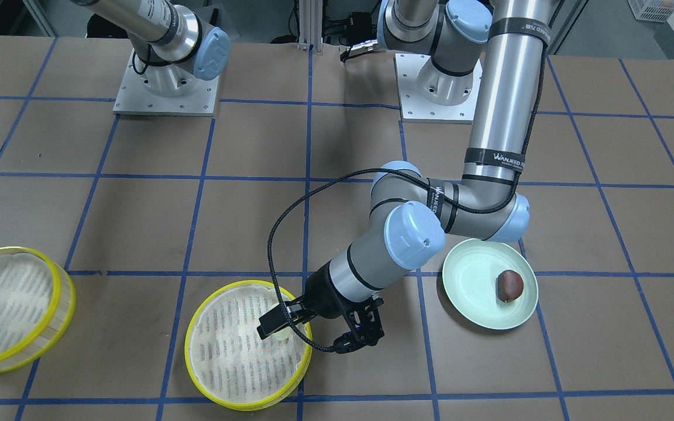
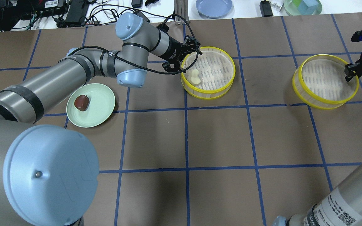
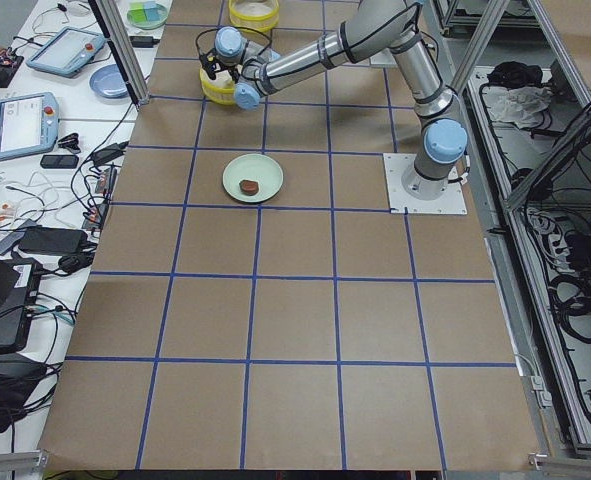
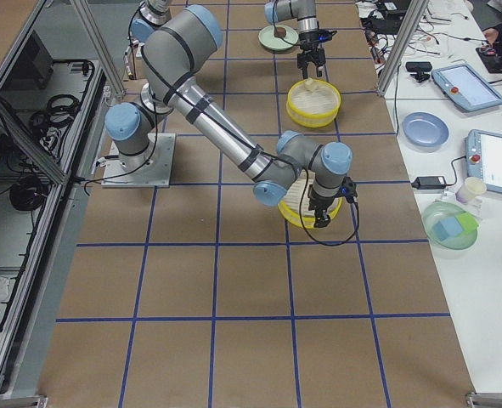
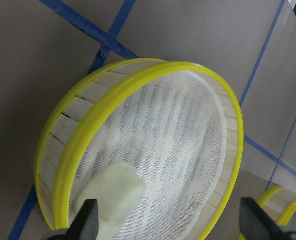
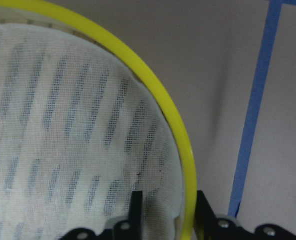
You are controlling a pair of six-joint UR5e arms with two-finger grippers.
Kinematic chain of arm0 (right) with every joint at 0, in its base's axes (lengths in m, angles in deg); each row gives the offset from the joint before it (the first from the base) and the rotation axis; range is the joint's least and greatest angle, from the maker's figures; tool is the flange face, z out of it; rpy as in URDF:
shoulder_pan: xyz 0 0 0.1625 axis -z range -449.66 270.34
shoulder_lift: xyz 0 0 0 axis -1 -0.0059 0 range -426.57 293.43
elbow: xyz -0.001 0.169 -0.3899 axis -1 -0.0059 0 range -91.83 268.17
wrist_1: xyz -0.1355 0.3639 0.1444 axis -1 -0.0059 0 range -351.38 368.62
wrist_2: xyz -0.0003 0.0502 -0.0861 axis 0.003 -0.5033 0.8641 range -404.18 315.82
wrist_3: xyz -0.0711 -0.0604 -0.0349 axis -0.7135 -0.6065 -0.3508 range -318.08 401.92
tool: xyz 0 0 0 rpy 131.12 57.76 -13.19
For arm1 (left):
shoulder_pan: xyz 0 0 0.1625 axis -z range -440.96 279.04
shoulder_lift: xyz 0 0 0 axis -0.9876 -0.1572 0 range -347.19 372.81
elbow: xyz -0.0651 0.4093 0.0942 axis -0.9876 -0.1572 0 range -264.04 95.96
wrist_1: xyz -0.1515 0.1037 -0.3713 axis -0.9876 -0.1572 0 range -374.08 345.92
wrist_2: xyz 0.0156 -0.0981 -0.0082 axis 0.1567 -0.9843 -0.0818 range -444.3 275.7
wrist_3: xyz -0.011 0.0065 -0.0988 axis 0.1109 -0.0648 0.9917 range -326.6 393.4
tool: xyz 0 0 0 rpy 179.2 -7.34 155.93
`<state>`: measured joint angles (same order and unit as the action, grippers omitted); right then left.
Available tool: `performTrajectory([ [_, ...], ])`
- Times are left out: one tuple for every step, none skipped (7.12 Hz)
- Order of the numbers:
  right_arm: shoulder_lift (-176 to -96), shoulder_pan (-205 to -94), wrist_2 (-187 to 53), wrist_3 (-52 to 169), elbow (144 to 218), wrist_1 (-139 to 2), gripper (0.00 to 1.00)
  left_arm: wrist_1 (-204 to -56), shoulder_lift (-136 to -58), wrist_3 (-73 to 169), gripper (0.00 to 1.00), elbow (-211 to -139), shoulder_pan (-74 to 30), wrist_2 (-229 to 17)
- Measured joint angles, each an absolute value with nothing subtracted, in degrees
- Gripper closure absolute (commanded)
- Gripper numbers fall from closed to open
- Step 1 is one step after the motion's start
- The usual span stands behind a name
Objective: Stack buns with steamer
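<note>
Cream bun point(image 2: 195, 77) is seen in the steamer point(image 2: 208, 94), brown bun point(image 2: 82, 102) on the plate point(image 2: 102, 110).
The left gripper point(image 2: 182, 58) is held wide apart just above the cream bun; the right gripper point(image 6: 168, 205) is spread astride the second steamer point(image 2: 322, 105) rim.

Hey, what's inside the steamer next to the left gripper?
Inside the steamer, the cream bun lies on the white mesh liner, close to the rim by the open left gripper. Nothing else shows inside. Whatever is under the liner is covered.

Overhead from rear, front cam opposite, both share table point(image 1: 255, 146), wrists close-up
</note>
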<state>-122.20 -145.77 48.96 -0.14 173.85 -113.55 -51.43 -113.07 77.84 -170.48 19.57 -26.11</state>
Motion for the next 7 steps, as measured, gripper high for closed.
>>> performTrajectory([
  [-122.3,-145.7,49.4,0.4,174.0,-113.6,1.00,-52.8,-111.5,75.5,0.00,-170.4,19.0,-23.5],
  [-122.4,-145.6,49.8,0.8,174.0,-113.5,1.00,-55.4,-109.5,71.5,0.00,-170.3,17.7,-19.6],
  [-123.1,-145.6,49.9,1.1,174.0,-113.4,1.00,-59.2,-107.2,66.2,0.00,-170.4,15.2,-16.8],
  [-124.5,-145.7,49.9,1.8,174.0,-113.1,1.00,-63.2,-104.7,60.2,0.00,-170.5,12.0,-15.5],
  [-127.1,-146.2,49.6,4.0,174.0,-111.8,1.00,-67.7,-102.4,52.8,0.00,-170.9,8.8,-13.6],
  [-129.7,-147.7,49.4,7.1,174.0,-109.7,1.00,-72.0,-100.8,44.8,0.00,-171.2,5.9,-10.4],
  [-132.0,-150.4,49.3,11.0,173.9,-107.9,1.00,-76.5,-99.7,36.7,0.00,-171.4,2.9,-7.3],
])
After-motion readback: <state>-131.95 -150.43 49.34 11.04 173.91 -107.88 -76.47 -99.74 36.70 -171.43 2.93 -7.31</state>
